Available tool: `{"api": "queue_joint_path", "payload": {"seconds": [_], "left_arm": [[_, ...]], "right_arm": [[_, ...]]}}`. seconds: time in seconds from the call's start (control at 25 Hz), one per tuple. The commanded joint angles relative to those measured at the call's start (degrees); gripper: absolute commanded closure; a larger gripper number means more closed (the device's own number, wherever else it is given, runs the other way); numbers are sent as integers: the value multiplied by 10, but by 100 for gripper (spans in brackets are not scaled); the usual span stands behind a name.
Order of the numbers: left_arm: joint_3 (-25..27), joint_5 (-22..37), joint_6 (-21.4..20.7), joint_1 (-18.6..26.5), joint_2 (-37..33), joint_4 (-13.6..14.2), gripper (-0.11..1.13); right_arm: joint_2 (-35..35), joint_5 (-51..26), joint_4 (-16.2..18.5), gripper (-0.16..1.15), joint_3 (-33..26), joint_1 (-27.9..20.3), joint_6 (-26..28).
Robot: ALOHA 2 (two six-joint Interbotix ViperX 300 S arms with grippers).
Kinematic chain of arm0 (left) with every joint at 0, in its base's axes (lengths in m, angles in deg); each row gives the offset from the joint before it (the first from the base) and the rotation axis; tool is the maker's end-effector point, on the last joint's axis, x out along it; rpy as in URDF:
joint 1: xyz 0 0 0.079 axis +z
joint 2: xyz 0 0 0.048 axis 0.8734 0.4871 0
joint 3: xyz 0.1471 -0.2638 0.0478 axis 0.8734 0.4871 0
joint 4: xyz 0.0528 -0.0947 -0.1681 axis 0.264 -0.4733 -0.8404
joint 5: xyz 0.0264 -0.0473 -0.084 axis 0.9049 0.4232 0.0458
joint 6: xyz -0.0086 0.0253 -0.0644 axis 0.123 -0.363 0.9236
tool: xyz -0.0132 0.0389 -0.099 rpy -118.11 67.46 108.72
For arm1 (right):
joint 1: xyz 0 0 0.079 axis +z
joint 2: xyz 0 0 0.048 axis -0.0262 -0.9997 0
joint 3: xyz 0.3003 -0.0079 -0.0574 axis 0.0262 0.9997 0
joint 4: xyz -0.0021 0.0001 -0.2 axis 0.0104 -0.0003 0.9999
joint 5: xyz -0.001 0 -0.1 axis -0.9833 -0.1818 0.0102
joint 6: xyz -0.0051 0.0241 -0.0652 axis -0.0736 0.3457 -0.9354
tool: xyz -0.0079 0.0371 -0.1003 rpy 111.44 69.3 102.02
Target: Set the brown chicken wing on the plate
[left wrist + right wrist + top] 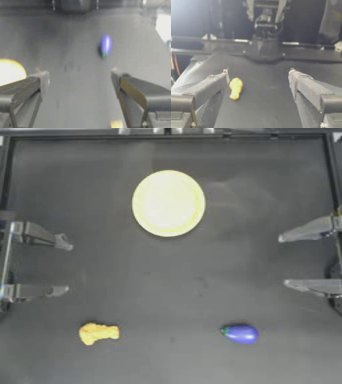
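The left pincer (78,77) fills the foreground of its own wrist view, its two dark jaws spread wide with only bare desk (167,293) between them. From above, this left pincer (65,267) sits at about nine o'clock on the desk, drawn back to the edge and gripping nothing. The right pincer (284,260) mirrors it at about three o'clock, also pulled back to its edge, jaws wide apart and empty; in its wrist view the right pincer (258,73) frames a stretch of dark desk.

The brown chicken wing (98,332) lies at roughly seven o'clock on the desk, a small lumpy yellow-orange piece resting flat, well apart from both pincers. The right wrist view looks across at the chicken wing (235,88), which appears between the jaws but farther off, not touched by them.

The plate (167,203) sits at about twelve o'clock, a pale yellow-green disc with a brighter rim, nothing on it. It is well apart from the chicken wing, about half the length of the desk away. A bright patch of the plate (10,71) shows at the edge of the left wrist view.

A glossy blue-purple eggplant (240,333) with a green tip lies at about five o'clock, level with the chicken wing but well apart from it. The left wrist view shows the eggplant (105,45) blurred, beyond the jaws.
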Motion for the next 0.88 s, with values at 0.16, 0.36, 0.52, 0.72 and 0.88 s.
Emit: {"api": "queue_joint_path", "payload": {"seconds": [0.16, 0.36, 0.52, 0.72, 0.88], "left_arm": [[-83, 155, 49, -1, 88, 4, 0], [-108, 212, 82, -25, 139, 12, 0], [-120, 229, 108, -49, 181, 23, 0], [-131, 255, 157, -76, 236, 57, -1], [-134, 255, 197, -101, 276, 83, 0]], "right_arm": [[-3, -2, -11, -2, -13, -4, 1], [-3, -6, -16, -2, -13, -4, 2], [-3, -13, -19, -3, -14, -4, 3], [-3, -14, -24, -2, -13, -4, 3], [-3, -14, -24, -2, -12, -4, 4]]}}
